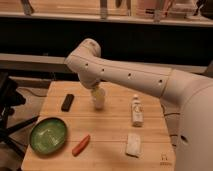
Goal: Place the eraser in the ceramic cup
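Note:
The black eraser lies flat on the wooden table, near its back left. The white ceramic cup stands upright at the table's back middle, a short way right of the eraser. My gripper hangs from the white arm well above the cup's rim, on its left side, and partly hides the cup's top. The eraser lies apart from the gripper, to its left.
A wide green bowl sits at the front left. An orange carrot-like stick lies beside it. A white tube-like bottle lies right of the cup. A pale block lies at the front right. A dark chair stands left of the table.

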You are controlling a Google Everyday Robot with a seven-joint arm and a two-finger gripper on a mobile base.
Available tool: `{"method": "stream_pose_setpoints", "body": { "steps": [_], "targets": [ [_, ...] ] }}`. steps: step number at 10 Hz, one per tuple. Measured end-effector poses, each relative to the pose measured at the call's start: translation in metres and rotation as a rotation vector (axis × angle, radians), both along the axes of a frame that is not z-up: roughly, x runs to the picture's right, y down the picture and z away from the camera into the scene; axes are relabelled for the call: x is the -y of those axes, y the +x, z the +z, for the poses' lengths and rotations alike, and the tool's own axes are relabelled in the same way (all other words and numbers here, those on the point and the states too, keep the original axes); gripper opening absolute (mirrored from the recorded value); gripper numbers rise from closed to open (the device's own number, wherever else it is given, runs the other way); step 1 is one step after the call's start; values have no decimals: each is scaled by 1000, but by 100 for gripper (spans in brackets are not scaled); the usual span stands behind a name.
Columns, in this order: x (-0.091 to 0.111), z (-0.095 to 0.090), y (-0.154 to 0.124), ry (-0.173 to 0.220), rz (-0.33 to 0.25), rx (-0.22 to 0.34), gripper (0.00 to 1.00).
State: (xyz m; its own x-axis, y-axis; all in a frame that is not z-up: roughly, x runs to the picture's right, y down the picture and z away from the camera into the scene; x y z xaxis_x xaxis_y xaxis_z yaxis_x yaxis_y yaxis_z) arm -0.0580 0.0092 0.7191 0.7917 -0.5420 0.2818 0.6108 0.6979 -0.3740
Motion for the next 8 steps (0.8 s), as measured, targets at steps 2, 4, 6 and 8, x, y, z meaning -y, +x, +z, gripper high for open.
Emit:
{"method": "stream_pose_setpoints", "body": {
  "steps": [2,4,6,8],
  "targets": [
    [3,5,-18,-1,-20,21,80],
    [4,10,-32,-2,-43,41,80],
    [6,13,-35,-3,-63,55,80],
    [7,16,-38,-5,-82,59,80]
  ]
}}
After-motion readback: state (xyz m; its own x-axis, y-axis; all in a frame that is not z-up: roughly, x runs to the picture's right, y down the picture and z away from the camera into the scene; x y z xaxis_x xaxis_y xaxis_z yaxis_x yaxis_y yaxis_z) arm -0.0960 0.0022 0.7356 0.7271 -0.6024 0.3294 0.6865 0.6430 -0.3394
